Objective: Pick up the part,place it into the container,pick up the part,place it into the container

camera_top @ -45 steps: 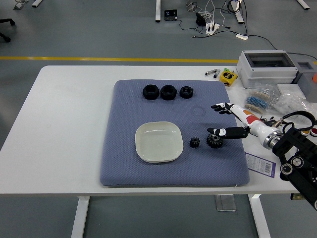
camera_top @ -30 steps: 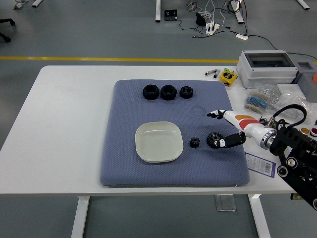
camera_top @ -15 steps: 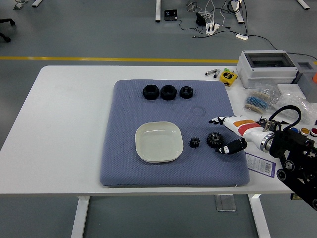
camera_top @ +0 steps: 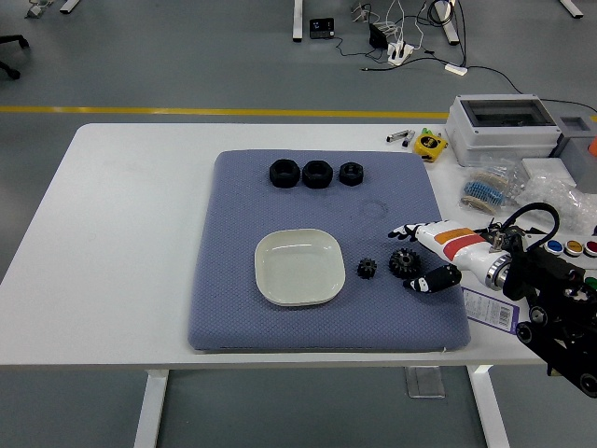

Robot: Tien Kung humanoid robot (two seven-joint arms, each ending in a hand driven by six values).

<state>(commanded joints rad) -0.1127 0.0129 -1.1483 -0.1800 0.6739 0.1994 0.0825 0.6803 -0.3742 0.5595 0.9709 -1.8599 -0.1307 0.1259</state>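
Black toothed gear (camera_top: pixel 403 262) on blue mat (camera_top: pixel 233 308), beside smaller gear (camera_top: pixel 366 270); right hand (camera_top: pixel 422 257) spread, empty.

The right arm (camera_top: pixel 560 299) is cut off by the picture's right edge and lower corner, so its upper part cannot be seen. The fingers (camera_top: pixel 403 231) of the right hand (camera_top: pixel 431 254) are in view, the thumb apart from the others. The orange object (camera_top: pixel 584 145) by the grey box (camera_top: pixel 504 126) is cropped by the right edge. Print on the label (camera_top: pixel 491 309) lying on the bench (camera_top: pixel 131 233) is too small to read. The small items (camera_top: pixel 403 136) beside the yellow part (camera_top: pixel 430 145) cannot be identified.
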